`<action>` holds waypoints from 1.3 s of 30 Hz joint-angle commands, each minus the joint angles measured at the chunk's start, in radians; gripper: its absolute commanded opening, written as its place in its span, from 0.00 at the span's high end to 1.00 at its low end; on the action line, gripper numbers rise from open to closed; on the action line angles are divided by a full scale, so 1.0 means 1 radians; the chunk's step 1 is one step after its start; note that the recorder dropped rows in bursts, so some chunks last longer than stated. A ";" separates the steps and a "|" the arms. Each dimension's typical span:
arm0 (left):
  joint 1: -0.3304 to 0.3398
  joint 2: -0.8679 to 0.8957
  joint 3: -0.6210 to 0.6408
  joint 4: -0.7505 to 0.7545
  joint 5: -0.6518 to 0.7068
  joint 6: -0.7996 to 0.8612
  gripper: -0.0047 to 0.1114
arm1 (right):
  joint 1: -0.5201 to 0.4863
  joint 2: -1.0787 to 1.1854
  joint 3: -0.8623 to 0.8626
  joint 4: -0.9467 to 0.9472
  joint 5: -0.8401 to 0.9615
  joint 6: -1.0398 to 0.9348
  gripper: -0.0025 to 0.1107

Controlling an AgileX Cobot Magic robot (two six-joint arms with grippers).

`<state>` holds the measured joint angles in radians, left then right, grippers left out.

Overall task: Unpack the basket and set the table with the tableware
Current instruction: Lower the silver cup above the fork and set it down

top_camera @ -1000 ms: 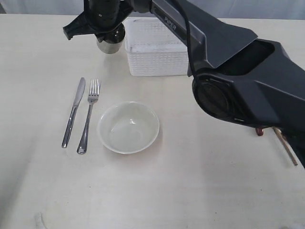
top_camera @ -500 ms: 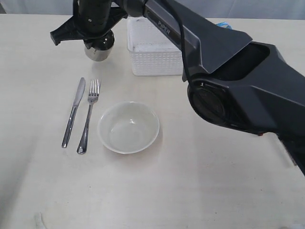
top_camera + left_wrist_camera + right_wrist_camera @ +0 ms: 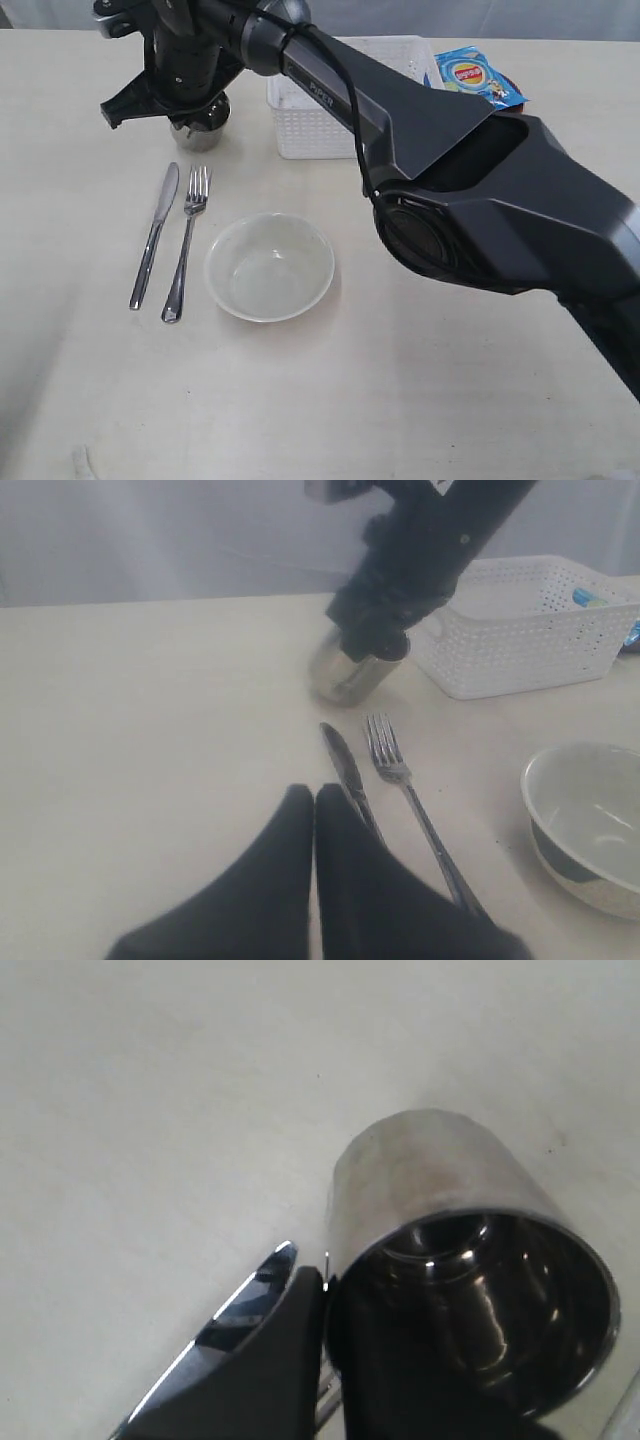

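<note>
Right gripper [image 3: 325,1310] pinching steel cup [image 3: 420,1175] rim — just beside basket [image 3: 310,135] edge, open table [image 3: 80,150] beyond, left gripper [image 3: 313,800] clenched.

Surface [image 3: 450,400]: flat, cream-white, faint grain. Knife [image 3: 155,235] and fork [image 3: 187,243] lie on it side by side left of centre, near-parallel, not touching, tips toward the far edge. White bowl [image 3: 269,266] stands upright just right of the fork. White perforated basket [image 3: 305,135] sits toward the far edge. Steel cup [image 3: 200,128] is left of the basket, beyond the knife tip; can't tell if it's set down. Blue snack bag [image 3: 472,75] is at the basket's right end.
</note>
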<state>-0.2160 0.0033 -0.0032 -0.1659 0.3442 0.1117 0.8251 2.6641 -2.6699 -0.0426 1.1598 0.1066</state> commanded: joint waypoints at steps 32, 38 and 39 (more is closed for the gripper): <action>-0.006 -0.003 0.003 0.000 -0.002 0.000 0.96 | 0.003 -0.008 -0.004 -0.008 0.008 -0.021 0.98; -0.006 -0.003 0.003 0.000 -0.002 0.000 0.96 | 0.003 -0.008 -0.004 -0.008 0.021 -0.016 0.73; -0.006 -0.003 0.003 0.000 -0.002 0.000 0.96 | 0.003 -0.008 -0.004 -0.011 0.021 -0.014 0.70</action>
<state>-0.2160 0.0033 -0.0032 -0.1659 0.3442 0.1117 0.8299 2.6641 -2.6699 -0.0495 1.1780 0.0937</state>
